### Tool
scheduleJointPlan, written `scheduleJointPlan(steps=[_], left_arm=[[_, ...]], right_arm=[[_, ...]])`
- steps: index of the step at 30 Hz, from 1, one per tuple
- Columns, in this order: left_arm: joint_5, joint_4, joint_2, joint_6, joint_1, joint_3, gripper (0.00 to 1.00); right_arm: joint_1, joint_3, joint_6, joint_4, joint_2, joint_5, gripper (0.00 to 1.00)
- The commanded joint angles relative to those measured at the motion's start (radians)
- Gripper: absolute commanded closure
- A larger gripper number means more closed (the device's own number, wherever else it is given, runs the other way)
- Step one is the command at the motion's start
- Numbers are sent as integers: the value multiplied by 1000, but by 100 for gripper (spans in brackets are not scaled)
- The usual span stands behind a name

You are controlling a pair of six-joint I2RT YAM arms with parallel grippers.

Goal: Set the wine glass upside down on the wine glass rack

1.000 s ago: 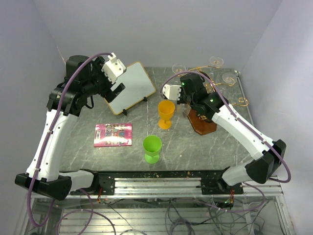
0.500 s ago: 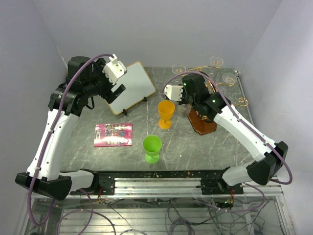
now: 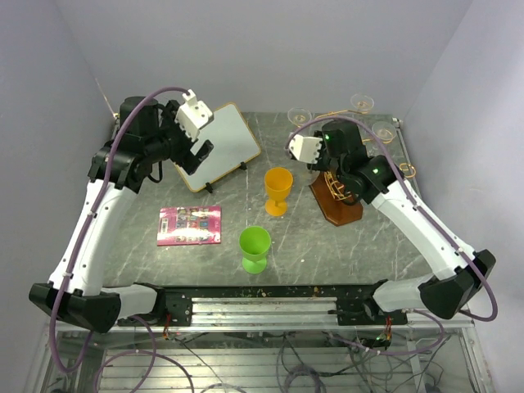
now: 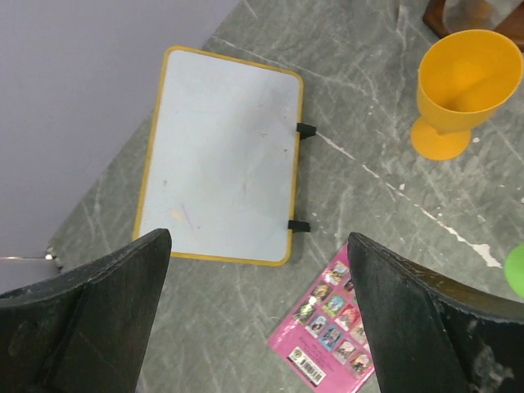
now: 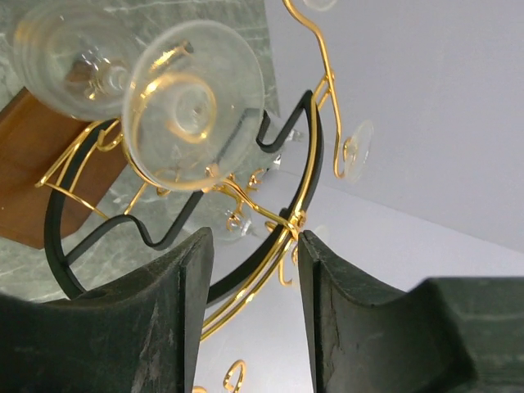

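Black left claw (image 4: 258, 242) hangs spread wide above the yellow-framed whiteboard (image 4: 221, 155) on the grey marbled desk (image 4: 385, 213). Right claw (image 5: 252, 241) is parted and empty, near the clear wine glass (image 5: 192, 106), which hangs inverted on the gold-wire, black-arched wine glass rack (image 5: 309, 168).

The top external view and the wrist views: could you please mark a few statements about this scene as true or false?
1. The orange goblet stands upright on the table. True.
2. The left gripper grips the whiteboard. False: its jaws stand open above it, holding nothing.
3. A wine glass hangs foot-up on the wine glass rack. True.
4. The green goblet lies on its side. False: it stands upright.
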Motion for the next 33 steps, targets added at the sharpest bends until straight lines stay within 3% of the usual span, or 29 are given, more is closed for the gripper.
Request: scheduleJointPlan(steps=[1,11,22,33], left_arm=[[83,87,12,-103,12,-36,1],[178,227,128,-421,-26,-37,8],[6,217,362,-461,-239,70,13],[-39,149,589,-443,-349,193,29]], right_arm=[[-32,0,3,-15,-38,6,54],[-188,150,102,-88,-63,-187,49],[-342,167,158,-70,-118,-267,49],[-407,134,164,-69,-153,-292,49]])
